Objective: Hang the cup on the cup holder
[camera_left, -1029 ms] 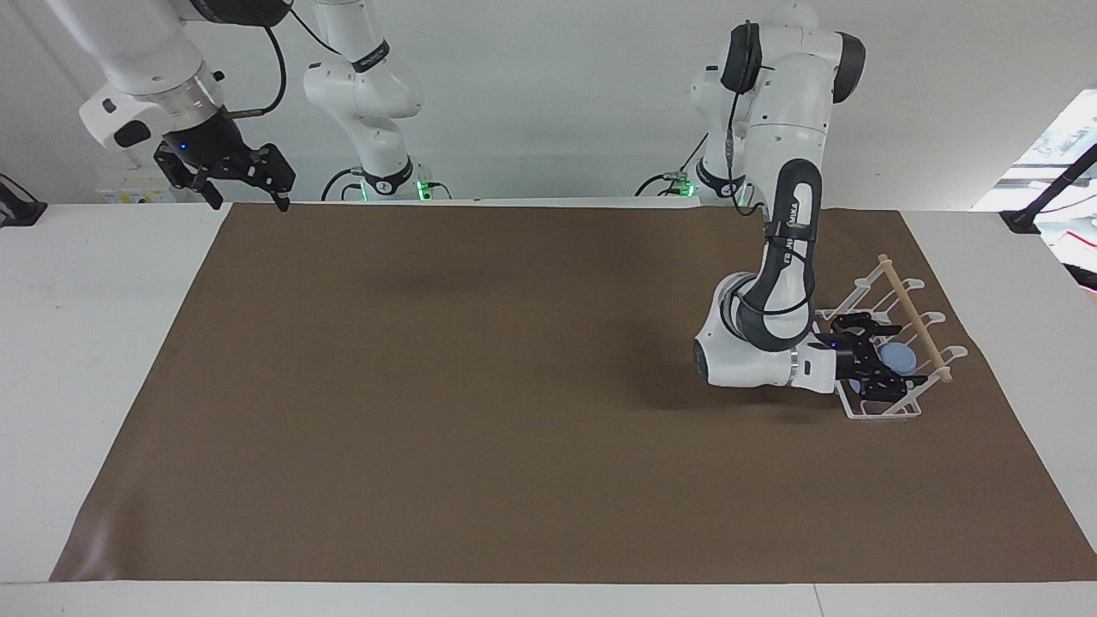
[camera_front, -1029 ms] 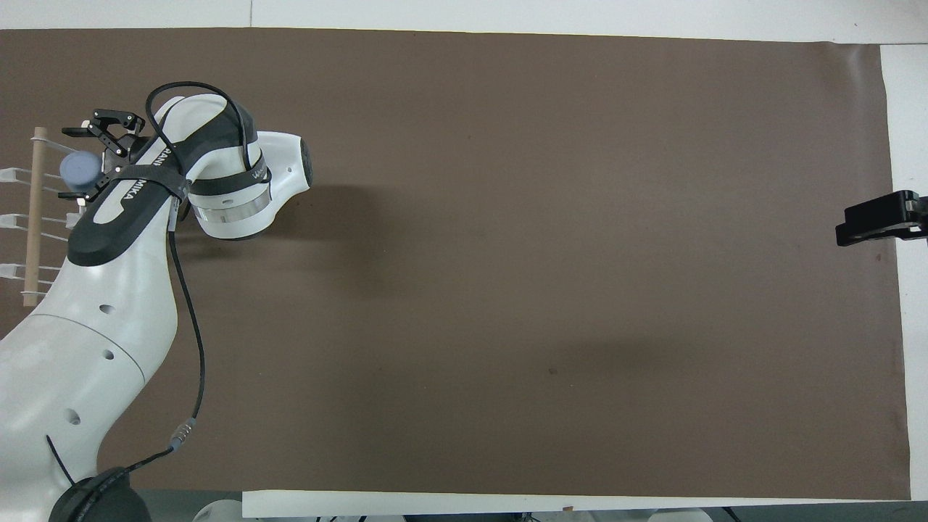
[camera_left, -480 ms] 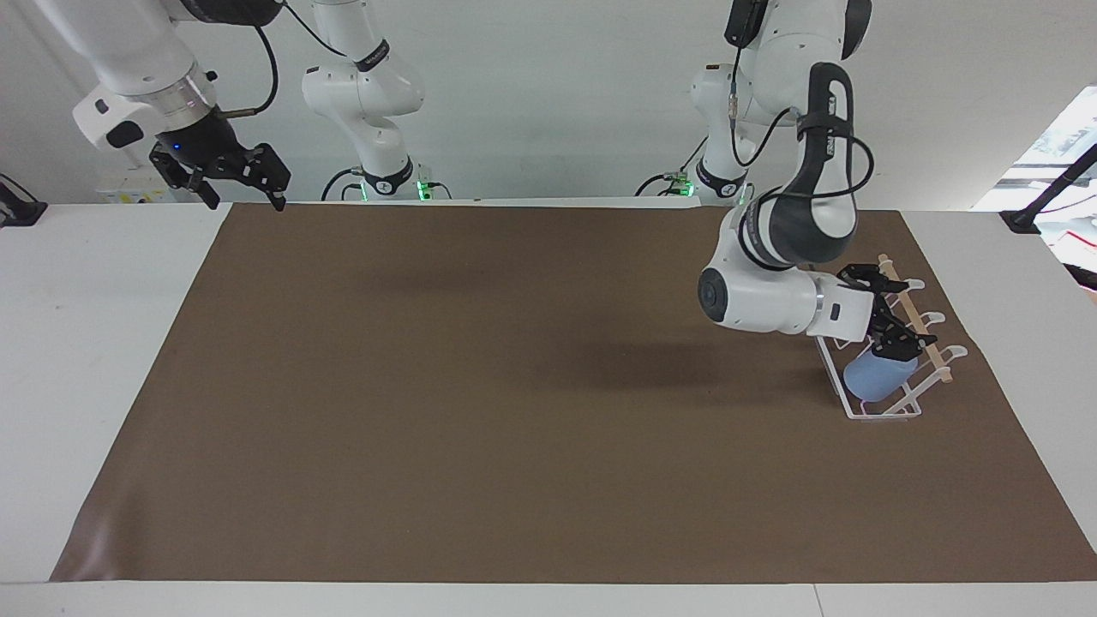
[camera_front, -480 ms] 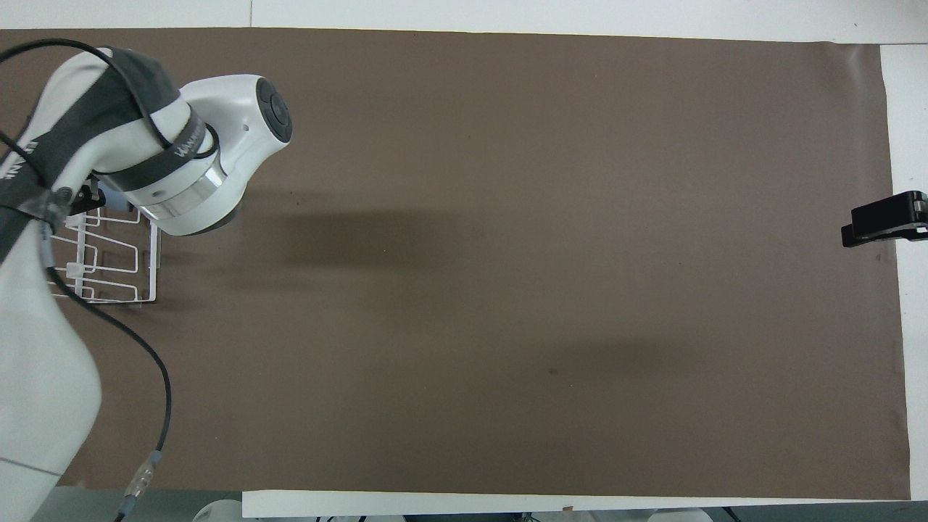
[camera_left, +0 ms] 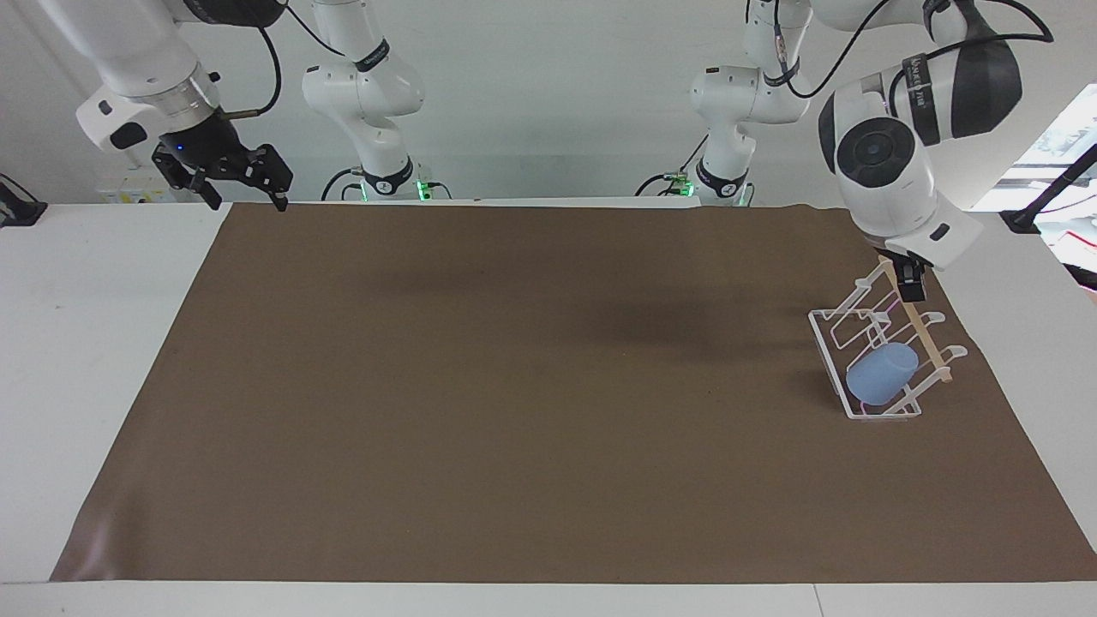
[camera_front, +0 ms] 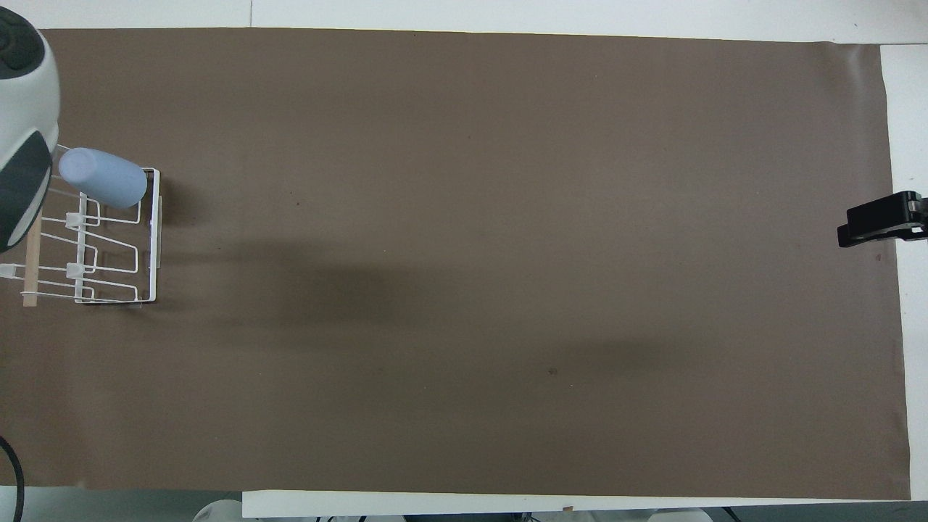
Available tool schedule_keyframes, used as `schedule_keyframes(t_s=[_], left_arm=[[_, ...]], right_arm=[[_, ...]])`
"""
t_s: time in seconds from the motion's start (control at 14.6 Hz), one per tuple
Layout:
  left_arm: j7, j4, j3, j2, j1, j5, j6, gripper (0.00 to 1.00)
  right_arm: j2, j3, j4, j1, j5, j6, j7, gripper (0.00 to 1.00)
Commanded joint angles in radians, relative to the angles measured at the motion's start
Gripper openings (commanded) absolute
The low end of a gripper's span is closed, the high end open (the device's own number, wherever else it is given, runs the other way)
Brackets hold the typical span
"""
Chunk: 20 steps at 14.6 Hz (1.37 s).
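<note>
The light-blue cup (camera_left: 881, 374) hangs slanted, mouth down, on the prong of the white wire cup holder (camera_left: 924, 336) farthest from the robots. It also shows in the overhead view (camera_front: 101, 177) on the cup holder (camera_front: 154, 239). My left gripper (camera_left: 910, 283) is raised over the middle of the cup holder, apart from the cup and mostly hidden by its wrist. My right gripper (camera_left: 230, 178) is open and empty. It waits in the air over the mat at the right arm's end, and also shows in the overhead view (camera_front: 879, 221).
A brown mat (camera_left: 514, 386) covers most of the white table (camera_left: 103, 300). The cup holder stands on the mat near its edge at the left arm's end.
My left gripper let go of the cup, rose and drew back toward the robots. The cup stays hanging on the cup holder. The right arm has barely moved.
</note>
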Motion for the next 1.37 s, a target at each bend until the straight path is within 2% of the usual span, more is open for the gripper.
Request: schedule_keyframes(t_s=[0.0,0.21,0.55,1.03,1.17,1.3], left_arm=[[0.337,0.007,0.004,-0.035,0.063,-0.157,0.046,0.99],[0.719,0.010,0.006,-0.061,0.071,-0.217,0.049,0.99],[1.201,0.027,0.010,-0.110,0.128,-0.430,0.023,0.99],[1.495,0.119,-0.006,-0.091,0.128,-0.525,-0.091,1.00],[1.503,0.162,0.001,-0.070,0.131,-0.580,-0.094,1.00],[1.498,0.196,0.000,-0.058,0.130,-0.580,-0.094,1.00]], right_arm=[[0.005,0.009,0.004,-0.016,-0.001,-0.012,0.003,0.99],[-0.001,0.007,-0.004,-0.016,0.000,-0.012,0.002,0.99],[-0.006,0.010,-0.014,-0.006,0.003,-0.014,0.005,0.99],[-0.006,0.010,-0.014,-0.007,0.009,-0.014,0.003,0.99],[-0.006,0.010,-0.013,-0.009,0.009,-0.014,0.003,0.99],[-0.006,0.010,-0.013,-0.010,0.009,-0.014,0.003,0.99]])
